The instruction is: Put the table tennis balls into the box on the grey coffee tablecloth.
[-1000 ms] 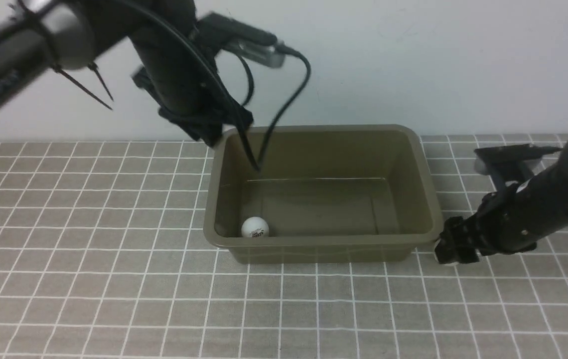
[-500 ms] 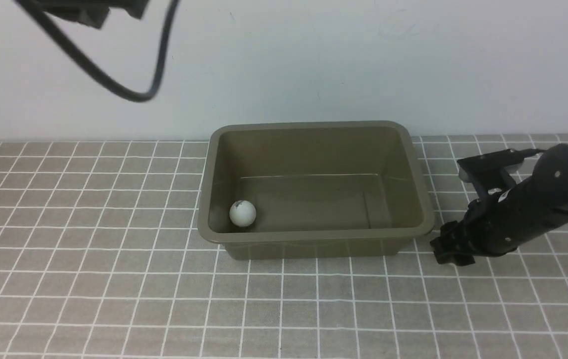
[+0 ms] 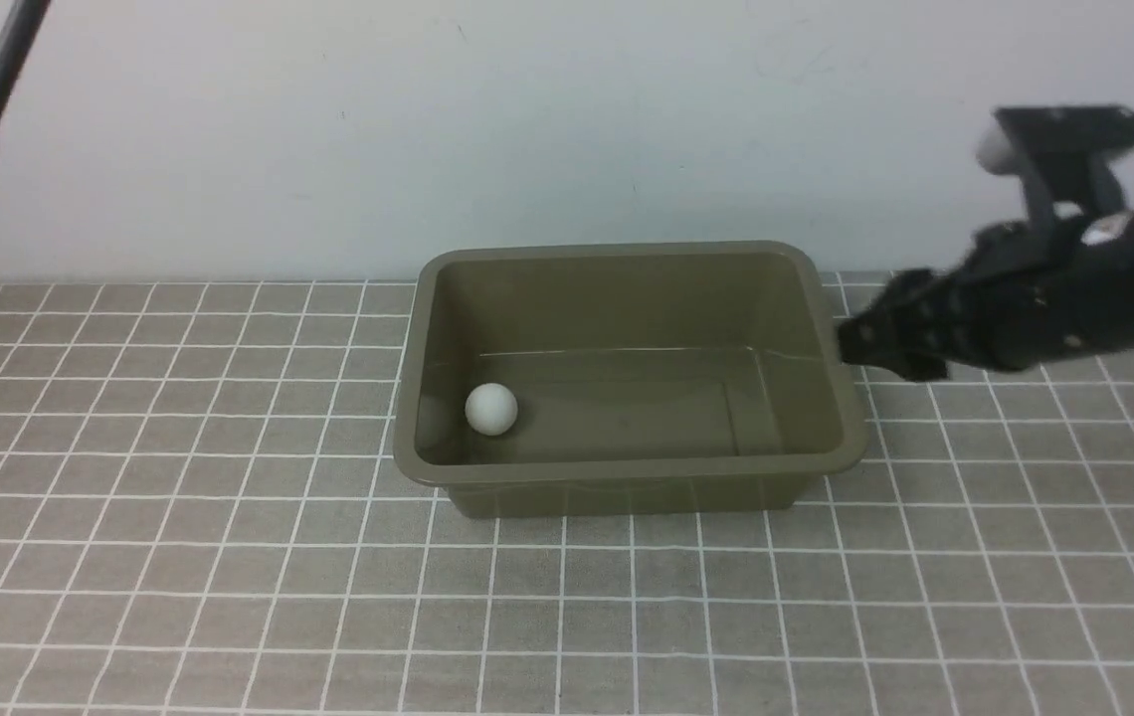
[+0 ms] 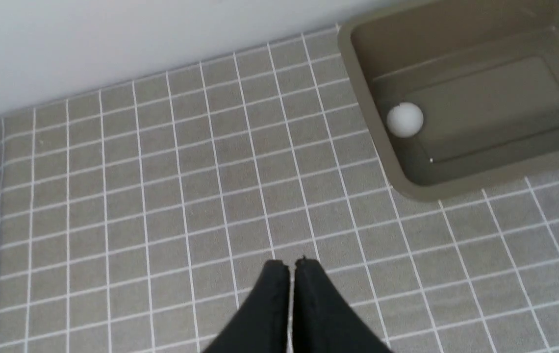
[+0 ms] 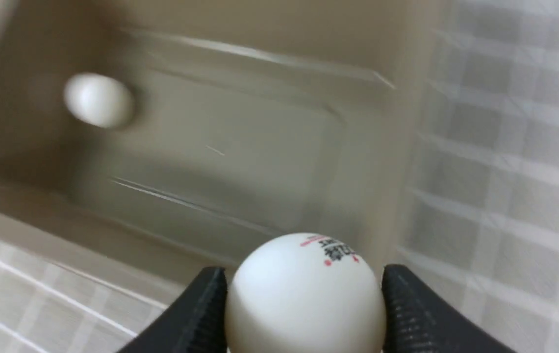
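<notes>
Two table tennis balls are present. One ball [image 3: 491, 409] lies inside the box [image 3: 627, 472], on the floor of the tub close to its left side wall. The other ball [image 5: 305, 299] is grasped by the right gripper [image 5: 305, 306]; its surface carries a small dark and red printed mark, and one fingertip contacts it on each side. In the front view, the right gripper is positioned at the right end of the box, above the cloth, with its fingertips near the rim.

The left gripper [image 4: 292, 274] is clenched, its two fingertips together with nothing between them. It is suspended over the grey coffee tablecloth [image 4: 201, 186], apart from the box. The box is upright on the tablecloth, with its opening facing upward. The tablecloth bears a grid of thin white lines. A pale, plain wall [image 3: 567, 119] stands behind the tablecloth.
</notes>
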Available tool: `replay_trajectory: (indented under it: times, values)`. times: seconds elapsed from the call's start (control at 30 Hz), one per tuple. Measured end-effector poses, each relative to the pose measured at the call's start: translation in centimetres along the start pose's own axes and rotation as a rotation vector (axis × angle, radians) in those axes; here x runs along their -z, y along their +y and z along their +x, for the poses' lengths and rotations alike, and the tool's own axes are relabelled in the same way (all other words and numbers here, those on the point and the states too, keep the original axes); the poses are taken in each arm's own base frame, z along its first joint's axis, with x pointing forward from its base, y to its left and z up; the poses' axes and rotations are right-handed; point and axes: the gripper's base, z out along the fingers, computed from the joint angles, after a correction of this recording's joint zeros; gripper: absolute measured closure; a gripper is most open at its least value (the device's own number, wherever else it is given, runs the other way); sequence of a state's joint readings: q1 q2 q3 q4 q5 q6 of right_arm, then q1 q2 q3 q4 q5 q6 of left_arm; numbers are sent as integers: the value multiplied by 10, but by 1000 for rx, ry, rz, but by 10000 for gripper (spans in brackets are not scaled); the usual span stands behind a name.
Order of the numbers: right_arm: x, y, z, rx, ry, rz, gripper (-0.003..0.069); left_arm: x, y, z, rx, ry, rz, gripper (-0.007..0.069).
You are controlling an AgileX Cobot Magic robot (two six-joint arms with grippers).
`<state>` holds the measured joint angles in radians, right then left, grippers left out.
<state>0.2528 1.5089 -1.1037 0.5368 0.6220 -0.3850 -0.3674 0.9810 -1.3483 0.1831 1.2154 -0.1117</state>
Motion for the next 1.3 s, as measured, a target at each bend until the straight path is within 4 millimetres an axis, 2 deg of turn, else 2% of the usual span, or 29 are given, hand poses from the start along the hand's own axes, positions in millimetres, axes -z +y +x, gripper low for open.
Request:
replay_trajectory:
  times: [0.1,0.2,0.23,0.3,0.37,0.47,0.5,0.53,0.6,0.7,0.73,0.77,0.8,0.83,0.87,0.9,0.93,0.97,1.0,1.03,1.07,1.1,1.13,1.2,1.3]
  values:
    - [-23,9,-16,27,8,-33,295,4,1,33,34,-38,16,629]
    - [-44,8,-23,28,56,-52,283,2,1,63,73,-35,23,629]
    - [-52,7,-23,21,85,-59,268,3,2,73,91,-38,24,629]
    - [-61,8,-25,3,147,-86,193,6,3,87,124,-47,25,629]
    - [-60,11,-31,-14,164,-103,121,10,5,100,158,-58,28,629]
    - [-52,15,-40,-33,164,-116,81,15,6,108,178,-80,31,629]
    - [-46,17,-45,-36,156,-119,79,17,6,110,182,-88,32,629]
    - [-32,20,-53,-34,140,-118,109,19,7,111,183,-96,32,629]
    - [-22,23,-57,-28,124,-113,149,19,7,111,184,-100,33,629]
    - [30,32,-67,21,36,-77,353,20,7,112,184,-104,32,629]
    - [56,35,-70,40,-7,-55,487,20,7,112,184,-104,32,629]
    - [89,40,-71,50,-65,-30,570,20,7,112,184,-104,33,629]
    - [108,42,-69,57,-96,-8,605,20,7,112,183,-107,33,629]
    - [113,44,-69,53,-108,-10,612,20,7,112,183,-108,32,629]
    - [162,50,-62,54,-203,28,652,21,7,110,183,-125,36,629]
    - [161,49,-62,52,-200,32,655,21,7,110,183,-128,36,629]
    - [196,53,-48,54,-278,51,665,21,7,108,181,-150,36,629]
    - [201,54,-47,56,-293,52,665,21,7,108,181,-152,36,629]
    - [223,55,-28,59,-350,70,670,22,7,106,179,-175,36,629]
    - [229,55,-22,60,-368,77,671,22,8,105,178,-182,35,629]
    - [244,53,0,64,-428,102,671,22,8,104,177,-201,37,629]
    - [254,52,11,72,-475,117,672,22,7,103,177,-214,40,629]
    - [258,47,38,78,-522,147,672,23,7,101,176,-226,40,629]
    - [264,42,69,83,-607,175,672,23,7,100,175,-238,42,629]
    - [256,32,120,70,-723,190,673,23,7,100,175,-240,42,629]
